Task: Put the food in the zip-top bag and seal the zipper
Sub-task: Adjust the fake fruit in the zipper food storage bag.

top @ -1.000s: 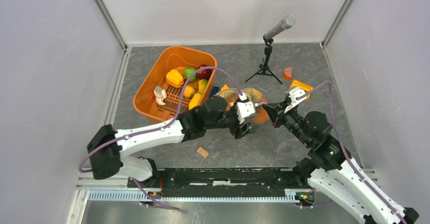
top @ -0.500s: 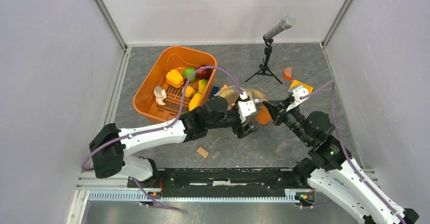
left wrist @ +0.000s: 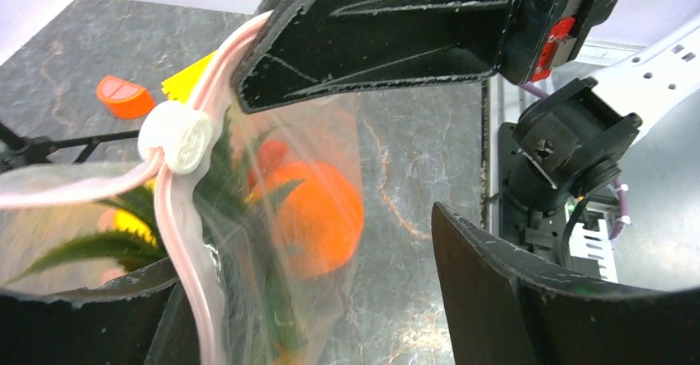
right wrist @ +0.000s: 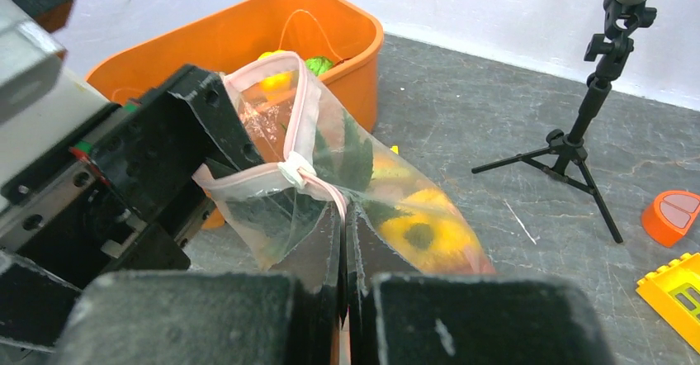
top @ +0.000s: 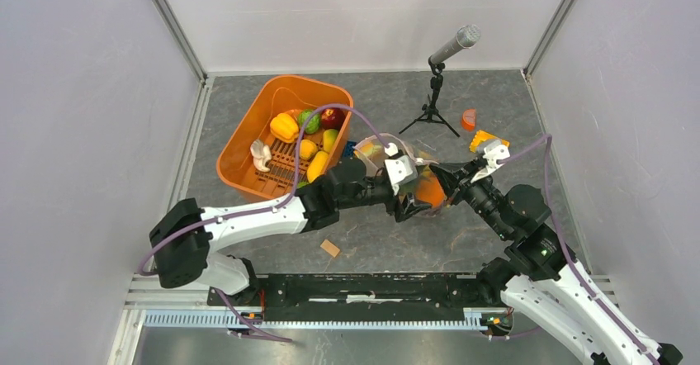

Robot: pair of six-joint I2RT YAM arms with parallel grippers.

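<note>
Right wrist, right gripper [right wrist: 344, 220] clenched on zipper [right wrist: 324, 185] running leftward, left gripper [left wrist: 342, 154] released

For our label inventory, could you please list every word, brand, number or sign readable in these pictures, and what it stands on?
None can be read in any view.
The round white slider on the pale pink zipper of the clear zip-top bag may bear faint raised marks, too blurred to read.
</note>
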